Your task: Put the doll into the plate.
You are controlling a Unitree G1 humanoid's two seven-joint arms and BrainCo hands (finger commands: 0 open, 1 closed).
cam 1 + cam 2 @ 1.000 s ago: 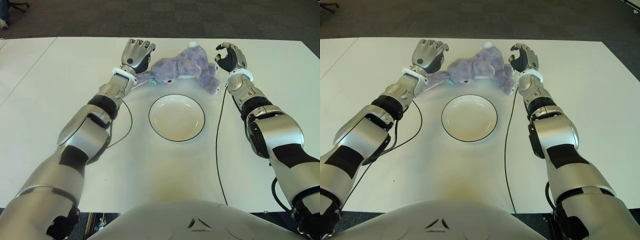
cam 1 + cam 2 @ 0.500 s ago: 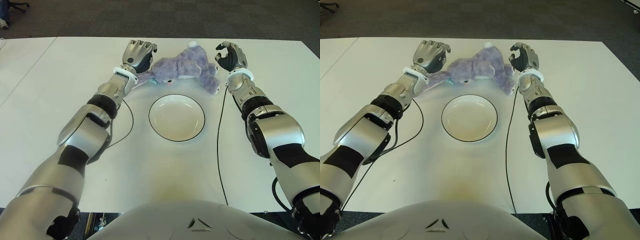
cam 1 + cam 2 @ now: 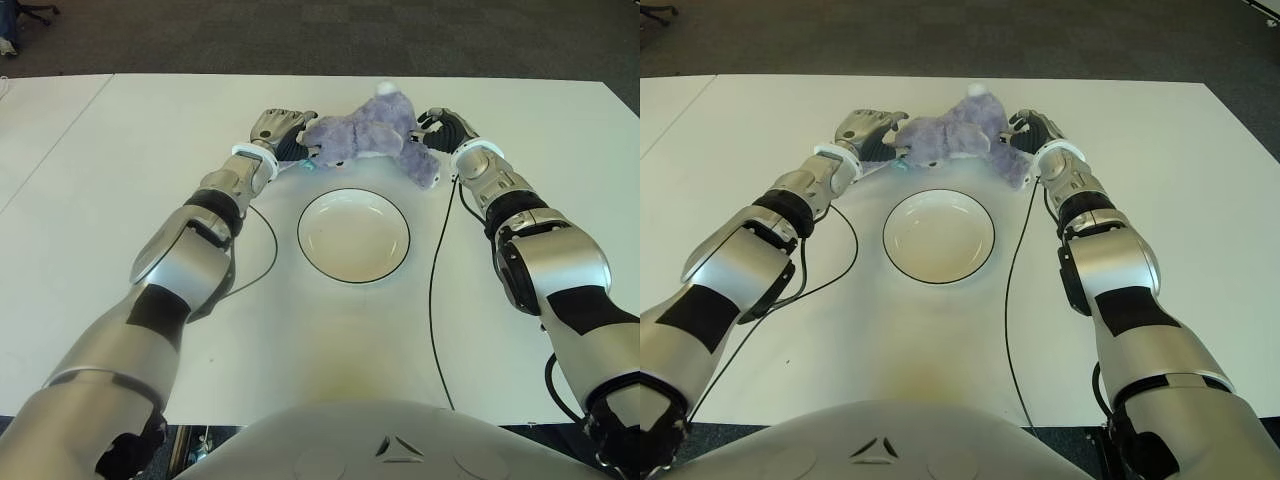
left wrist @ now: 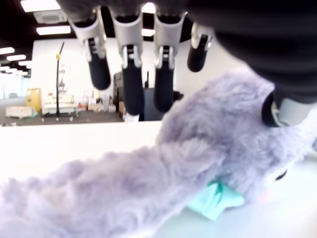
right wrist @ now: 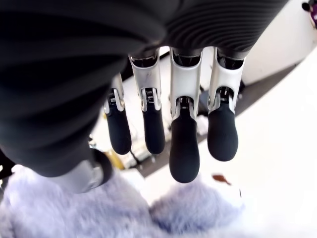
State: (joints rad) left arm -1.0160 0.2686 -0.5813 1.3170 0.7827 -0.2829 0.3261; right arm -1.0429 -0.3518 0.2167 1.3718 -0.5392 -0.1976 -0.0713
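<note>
The doll, a floppy grey-purple plush with a teal tag, lies on the counter at twelve o'clock from the empty plate. The left hand and right hand flank it, fingers spread, nothing gripped. Grasping, lifting and placing all remain.

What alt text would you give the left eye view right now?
A purple plush doll lies on the white table beyond an empty plate, with the left hand and right hand flanking it, fingers extended and not yet closed on it.
</note>
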